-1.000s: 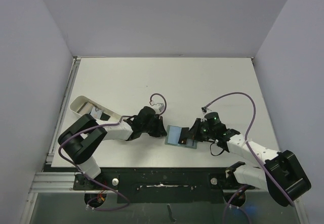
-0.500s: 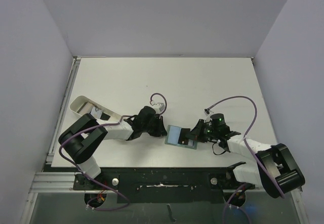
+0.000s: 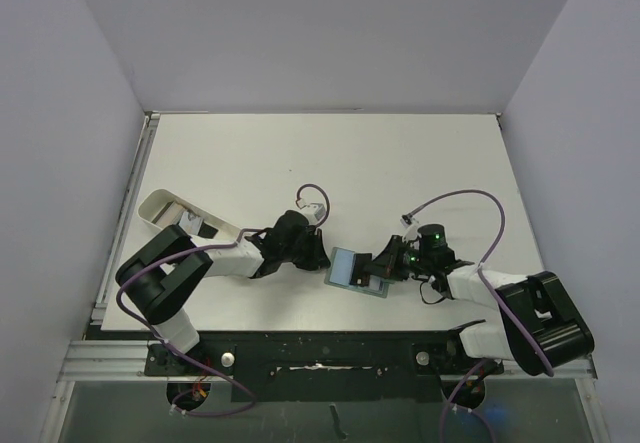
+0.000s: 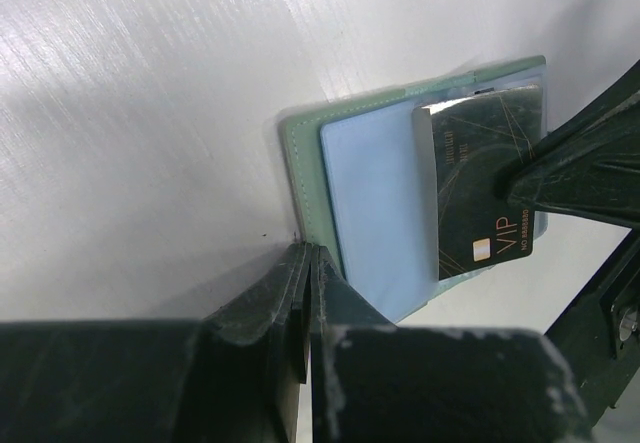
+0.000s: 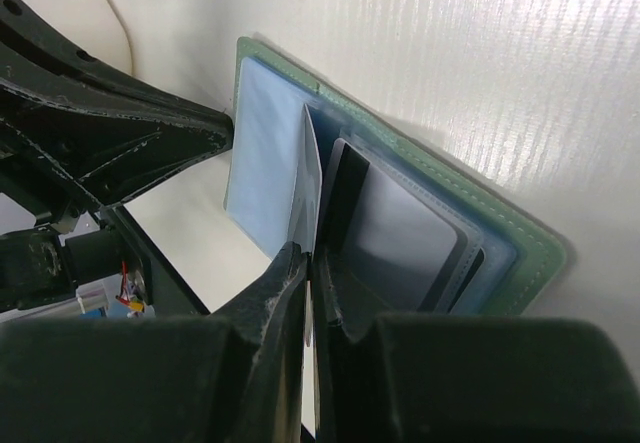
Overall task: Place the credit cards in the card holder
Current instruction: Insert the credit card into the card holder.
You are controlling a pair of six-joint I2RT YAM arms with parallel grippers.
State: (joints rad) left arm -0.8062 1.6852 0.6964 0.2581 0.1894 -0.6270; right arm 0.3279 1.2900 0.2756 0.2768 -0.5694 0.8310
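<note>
On the table (image 3: 400,163), card holder (image 3: 348,266) lies open between grippers: left gripper (image 4: 305,255) closed tight at its left edge; right gripper (image 5: 308,259) clamped on credit card (image 4: 485,183) over its right half.

The top camera looked down on the table (image 3: 420,163) from its six o'clock edge. Both wrist cameras sat close to the card holder (image 4: 375,213), which all views shared.
</note>
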